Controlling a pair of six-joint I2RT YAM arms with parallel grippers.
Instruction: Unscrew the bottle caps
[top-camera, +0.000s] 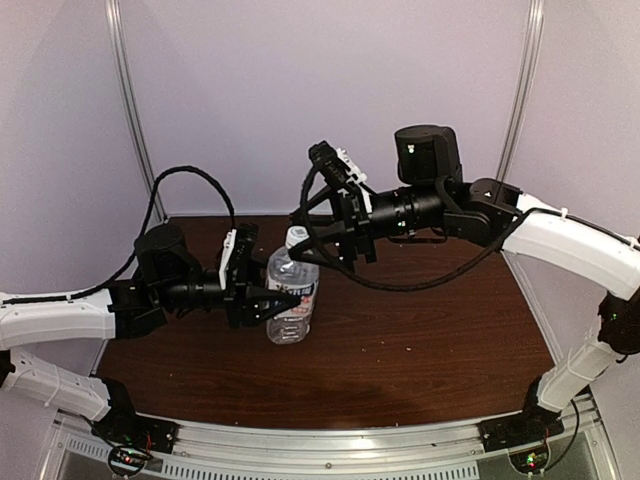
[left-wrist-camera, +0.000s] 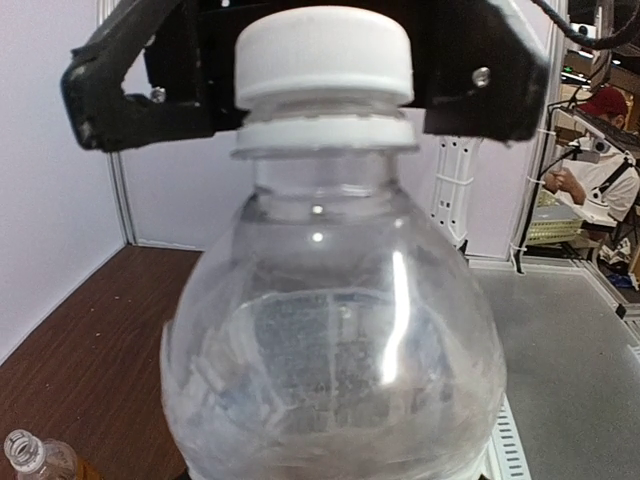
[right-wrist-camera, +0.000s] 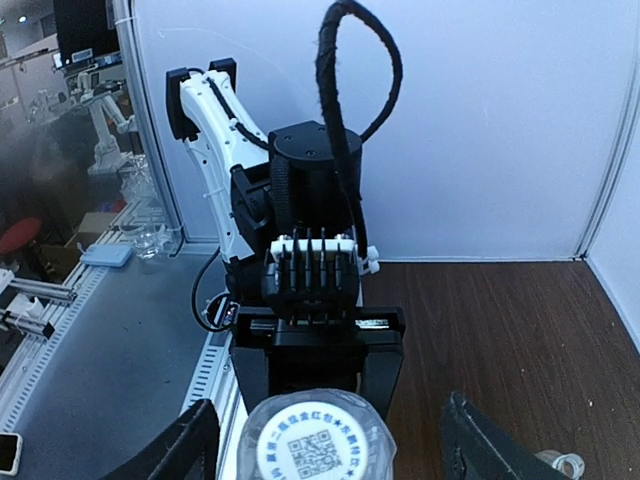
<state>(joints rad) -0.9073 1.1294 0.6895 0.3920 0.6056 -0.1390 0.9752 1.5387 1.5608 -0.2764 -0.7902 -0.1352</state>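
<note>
The clear bottle (top-camera: 292, 300) is upright in the air above the table, and my left gripper (top-camera: 272, 300) is shut on its body from the left. Its white cap (top-camera: 297, 237) is on the neck. It also shows in the left wrist view (left-wrist-camera: 323, 55) and, with a printed code on top, in the right wrist view (right-wrist-camera: 318, 448). My right gripper (top-camera: 305, 240) is open, its fingers (right-wrist-camera: 175, 450) standing either side of the cap with gaps. The amber bottle (left-wrist-camera: 40, 462) shows only at a corner, its neck open and without a cap. The second cap is out of view.
The brown table (top-camera: 420, 340) is walled by white panels at the back and sides. A small open bottle neck (right-wrist-camera: 560, 466) stands on the table near my right gripper's right finger. Black cables hang from both arms above the bottle.
</note>
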